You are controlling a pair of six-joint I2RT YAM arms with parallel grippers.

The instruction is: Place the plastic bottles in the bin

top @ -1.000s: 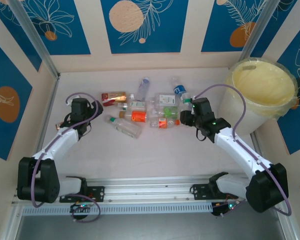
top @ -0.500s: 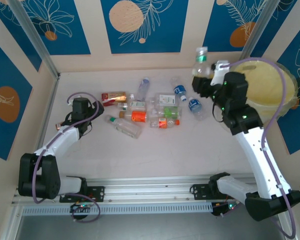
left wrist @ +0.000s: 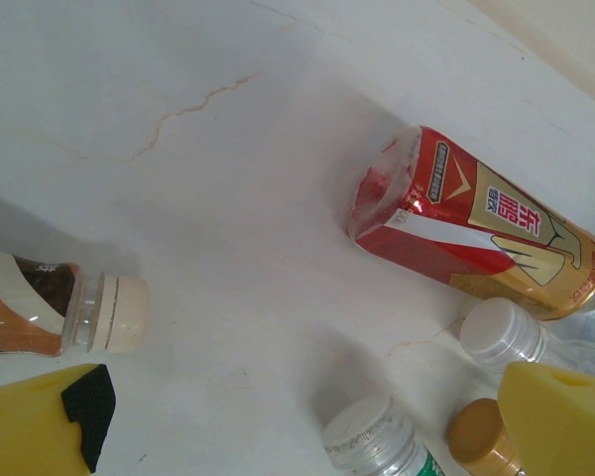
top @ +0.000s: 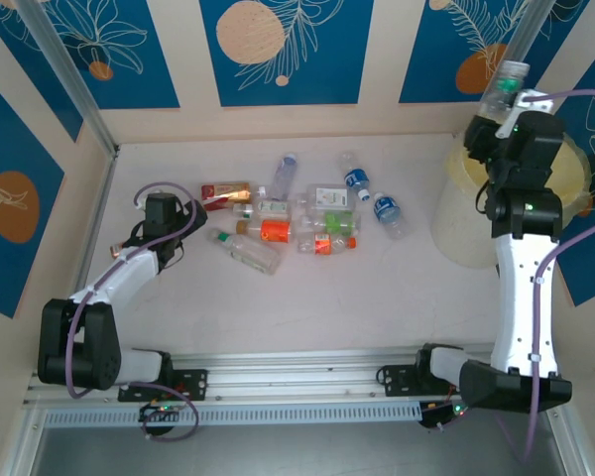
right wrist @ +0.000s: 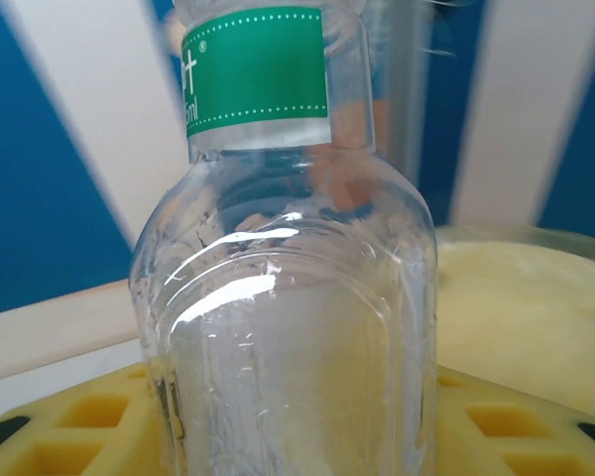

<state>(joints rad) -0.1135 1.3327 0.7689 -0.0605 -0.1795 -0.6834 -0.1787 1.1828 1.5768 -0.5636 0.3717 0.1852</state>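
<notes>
Right end effector point(top: 507, 107): clear green-labelled bottle point(right wrist: 288, 297)

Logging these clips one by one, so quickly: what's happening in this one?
The right gripper holds a clear green-labelled bottle upright, raised above the bin. The left gripper is open, low over the table beside a red-and-gold bottle, gripping nothing. The other bottles lie scattered mid-table.

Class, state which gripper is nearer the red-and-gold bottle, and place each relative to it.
Left. The left gripper hovers just beside the red-and-gold bottle; the right gripper is far across the table, at the bin, holding a clear bottle.
</notes>
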